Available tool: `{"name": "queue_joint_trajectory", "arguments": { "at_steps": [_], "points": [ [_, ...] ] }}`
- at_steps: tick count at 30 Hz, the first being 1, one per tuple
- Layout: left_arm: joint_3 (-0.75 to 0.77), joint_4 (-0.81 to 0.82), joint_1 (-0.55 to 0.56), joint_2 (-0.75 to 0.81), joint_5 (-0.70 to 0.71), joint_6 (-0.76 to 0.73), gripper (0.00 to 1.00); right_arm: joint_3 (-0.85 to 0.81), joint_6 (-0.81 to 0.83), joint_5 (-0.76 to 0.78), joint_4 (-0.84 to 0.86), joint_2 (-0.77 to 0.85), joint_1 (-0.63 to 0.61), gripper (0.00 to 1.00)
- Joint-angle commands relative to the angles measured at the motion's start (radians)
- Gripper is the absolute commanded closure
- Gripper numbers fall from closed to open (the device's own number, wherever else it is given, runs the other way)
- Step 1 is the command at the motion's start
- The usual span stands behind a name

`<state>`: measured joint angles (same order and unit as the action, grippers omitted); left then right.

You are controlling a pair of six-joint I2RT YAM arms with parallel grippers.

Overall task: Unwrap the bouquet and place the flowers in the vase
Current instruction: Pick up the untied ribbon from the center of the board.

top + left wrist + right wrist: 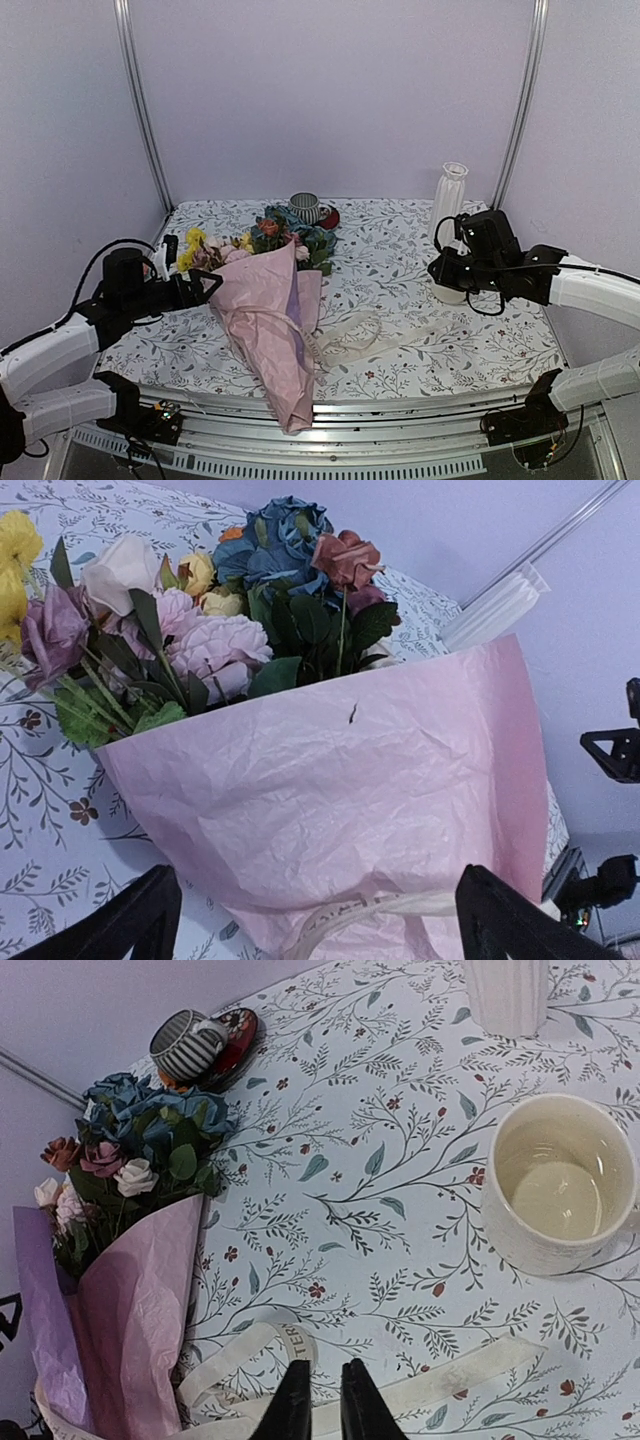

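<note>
- Bouquet (270,330) lying on the patterned table (420,300), left of centre, pink paper wrapped round it, blooms toward the back wall.
- Vase (450,190) upright at the right rear, well apart from the bouquet.
- Left gripper (320,915) facing the wrap, jaws wide apart.
- Right gripper (327,1400) above loose ribbon (460,1375), jaws almost together, thin gap, nothing clamped.
- Mug (560,1185) near the vase.

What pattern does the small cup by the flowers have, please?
The cup is grey-and-white striped; best in right wrist view.

The ribbon (297,1340) bears printed letters, seemingly "TER".
</note>
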<state>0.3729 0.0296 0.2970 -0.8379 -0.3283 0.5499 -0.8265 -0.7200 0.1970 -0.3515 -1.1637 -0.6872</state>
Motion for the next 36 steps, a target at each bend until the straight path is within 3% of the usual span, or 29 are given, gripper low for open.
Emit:
{"name": "queue_joint_trajectory", "arguments": {
  "at_steps": [1,2,5,7,18,36],
  "points": [
    [0.012,-0.069,-0.008,0.038,-0.024,0.001,0.02,0.016,-0.022,0.067,-0.051,0.044,-0.003,0.75],
    [0.016,-0.070,-0.005,0.044,-0.033,0.002,0.02,0.023,-0.031,0.077,-0.059,0.045,-0.003,0.66],
    [0.032,-0.070,0.013,0.053,-0.063,0.008,0.02,0.041,-0.025,0.071,-0.066,0.037,-0.003,0.16],
    [0.044,-0.069,0.038,0.056,-0.061,0.008,0.02,0.045,-0.018,0.068,-0.080,0.027,-0.003,0.04],
    [0.110,-0.067,0.231,0.052,0.054,-0.016,0.02,-0.024,-0.154,0.164,-0.329,-0.112,0.000,0.01],
    [0.099,-0.055,0.297,0.062,0.093,-0.035,0.02,0.039,-0.302,0.056,-0.258,-0.291,0.008,0.06]
  ]
}}
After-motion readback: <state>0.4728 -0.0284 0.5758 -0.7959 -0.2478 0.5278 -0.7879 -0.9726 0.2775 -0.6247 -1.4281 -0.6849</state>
